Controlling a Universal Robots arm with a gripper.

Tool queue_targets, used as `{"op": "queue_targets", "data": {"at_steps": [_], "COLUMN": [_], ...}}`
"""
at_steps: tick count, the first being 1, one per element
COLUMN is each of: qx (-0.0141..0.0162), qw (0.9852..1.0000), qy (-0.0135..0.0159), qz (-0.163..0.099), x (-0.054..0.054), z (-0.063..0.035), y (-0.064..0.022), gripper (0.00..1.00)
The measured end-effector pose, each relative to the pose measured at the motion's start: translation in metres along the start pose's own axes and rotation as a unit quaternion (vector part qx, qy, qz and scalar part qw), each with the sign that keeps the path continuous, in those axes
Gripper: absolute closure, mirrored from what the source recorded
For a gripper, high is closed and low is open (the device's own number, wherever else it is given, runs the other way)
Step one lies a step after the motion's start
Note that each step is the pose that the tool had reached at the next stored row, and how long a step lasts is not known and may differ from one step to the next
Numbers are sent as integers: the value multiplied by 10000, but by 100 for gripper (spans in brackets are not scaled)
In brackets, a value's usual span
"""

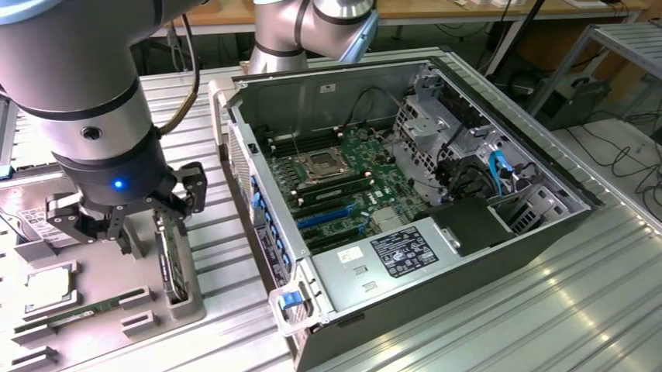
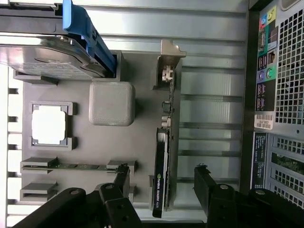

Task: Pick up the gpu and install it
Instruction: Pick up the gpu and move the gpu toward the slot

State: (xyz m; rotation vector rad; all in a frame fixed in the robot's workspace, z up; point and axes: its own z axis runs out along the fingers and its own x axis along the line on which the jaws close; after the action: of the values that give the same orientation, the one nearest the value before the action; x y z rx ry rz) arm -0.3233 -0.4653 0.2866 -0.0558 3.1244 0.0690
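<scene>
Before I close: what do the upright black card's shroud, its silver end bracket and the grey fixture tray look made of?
Black card shroud: likely plastic, smooth with printed lettering.
Silver end bracket: bare sheet metal, probably steel; bent tab, dull sheen.
Grey fixture tray: matte plastic, possibly printed; even, glare-free surface.

Matt plastic tray point(image 2: 142, 142) (metal-bracketed gpu point(image 2: 164, 156))
</scene>
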Motion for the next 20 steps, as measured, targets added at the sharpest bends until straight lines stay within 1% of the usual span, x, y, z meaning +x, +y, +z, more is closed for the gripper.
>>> {"op": "queue_targets", "data": {"at_steps": [4, 20], "qx": [-2, -3], "qw": [10000, 10000], "qy": [0, 0], "qz": [-2, -2], "x": [2, 4], "z": [50, 206], "y": [-24, -32], "gripper": [34, 34]}}
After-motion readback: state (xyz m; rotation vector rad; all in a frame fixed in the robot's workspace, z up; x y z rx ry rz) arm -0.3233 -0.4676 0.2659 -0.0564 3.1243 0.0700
